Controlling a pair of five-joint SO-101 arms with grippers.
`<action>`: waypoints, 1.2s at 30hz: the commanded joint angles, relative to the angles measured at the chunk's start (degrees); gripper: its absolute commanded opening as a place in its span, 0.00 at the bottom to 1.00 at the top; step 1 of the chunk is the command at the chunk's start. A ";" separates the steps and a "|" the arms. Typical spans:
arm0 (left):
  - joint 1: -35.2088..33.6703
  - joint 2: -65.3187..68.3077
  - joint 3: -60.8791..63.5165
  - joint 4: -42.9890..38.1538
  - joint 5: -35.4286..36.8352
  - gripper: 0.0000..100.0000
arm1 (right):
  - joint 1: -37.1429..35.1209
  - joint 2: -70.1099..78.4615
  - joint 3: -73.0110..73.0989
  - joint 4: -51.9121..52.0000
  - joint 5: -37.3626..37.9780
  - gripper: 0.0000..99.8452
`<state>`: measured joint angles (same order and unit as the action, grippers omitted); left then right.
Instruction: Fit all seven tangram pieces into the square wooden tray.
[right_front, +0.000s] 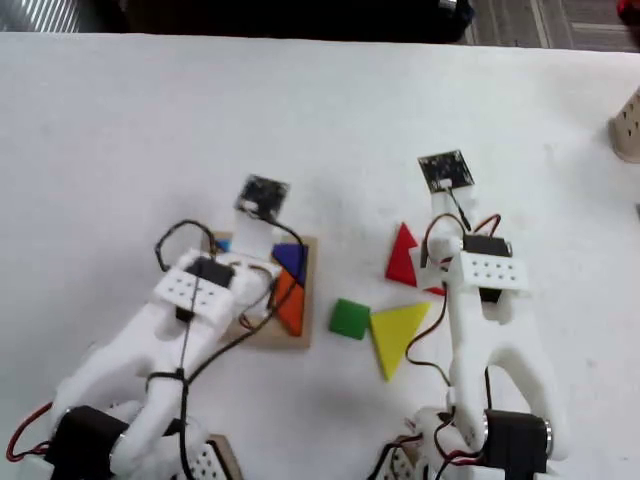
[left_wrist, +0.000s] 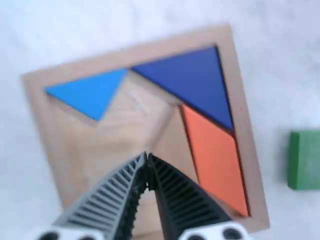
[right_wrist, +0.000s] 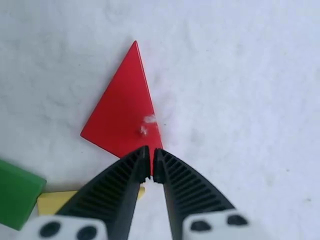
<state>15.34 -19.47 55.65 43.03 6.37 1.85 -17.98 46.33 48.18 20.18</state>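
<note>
The square wooden tray (right_front: 262, 335) (left_wrist: 47, 145) holds a light blue triangle (left_wrist: 90, 92), a dark blue triangle (right_front: 291, 258) (left_wrist: 192, 77) and an orange piece (right_front: 290, 300) (left_wrist: 215, 160). My left gripper (left_wrist: 146, 161) (right_front: 255, 240) hangs shut over the tray's bare middle, holding nothing. To the right of the tray, a red triangle (right_front: 402, 257) (right_wrist: 122, 110), a green square (right_front: 349, 318) (right_wrist: 17, 192) (left_wrist: 305, 160) and a yellow triangle (right_front: 395, 335) (right_wrist: 55, 202) lie on the table. My right gripper (right_wrist: 150, 155) (right_front: 432, 270) is shut and empty, its tips at the red triangle's near edge.
The white table has open room behind and between the arms. A beige perforated object (right_front: 628, 125) stands at the far right edge. Loose cables trail over the left arm and the tray's near side.
</note>
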 joint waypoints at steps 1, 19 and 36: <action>-2.07 -2.15 -4.04 -1.41 2.11 0.02 | -0.13 -1.98 -0.35 -1.01 -0.09 0.02; -0.04 14.55 -14.95 -0.44 2.11 0.02 | -0.13 -1.89 -0.35 -1.45 0.09 0.02; 3.82 14.73 -14.07 -2.11 2.11 0.02 | 0.13 -2.07 -0.35 -1.45 0.09 0.02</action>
<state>18.59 -4.62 43.43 42.07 8.04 1.85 -17.98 46.33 47.82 20.09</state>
